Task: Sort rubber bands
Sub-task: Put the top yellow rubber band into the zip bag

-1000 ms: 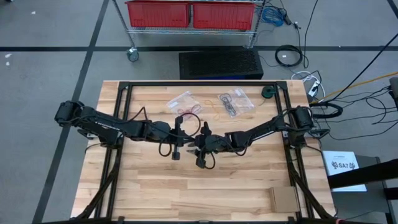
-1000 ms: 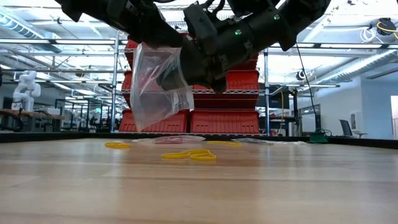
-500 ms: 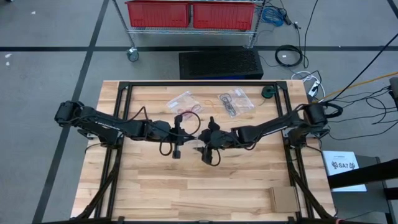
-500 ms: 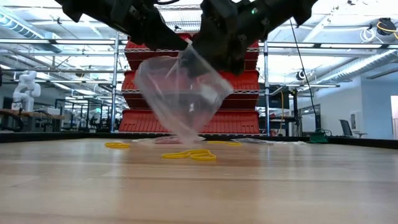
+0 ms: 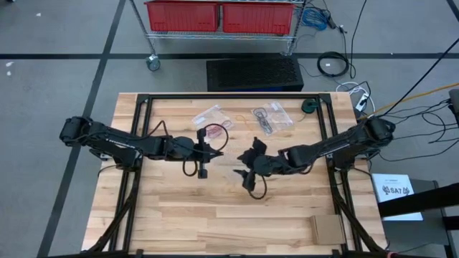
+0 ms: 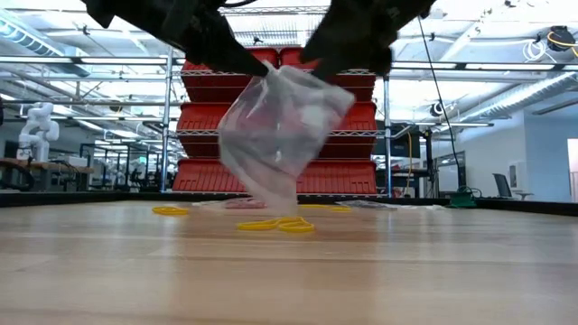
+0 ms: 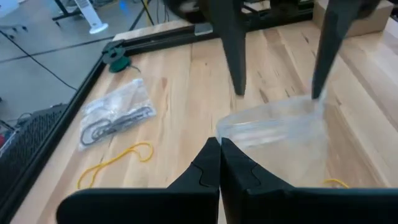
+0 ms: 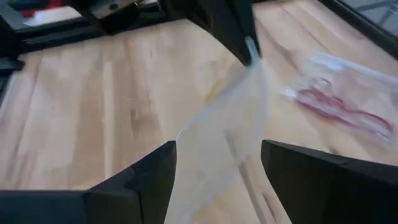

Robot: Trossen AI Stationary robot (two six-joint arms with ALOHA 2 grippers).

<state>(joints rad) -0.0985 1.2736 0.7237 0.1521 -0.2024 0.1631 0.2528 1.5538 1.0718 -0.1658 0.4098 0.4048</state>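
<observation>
Several thin yellow rubber bands (image 6: 275,224) lie flat as floppy loops on the wooden table (image 5: 215,215), below a clear plastic bag (image 6: 280,135). Left gripper (image 7: 219,158) pinches the bag's edge; right gripper (image 8: 214,168) fingers stand apart.

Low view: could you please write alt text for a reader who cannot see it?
A clear plastic bag hangs between two dark robot arms above a wooden table. Yellow rubber bands lie on the table below it, with red bins on shelving beyond.
</observation>
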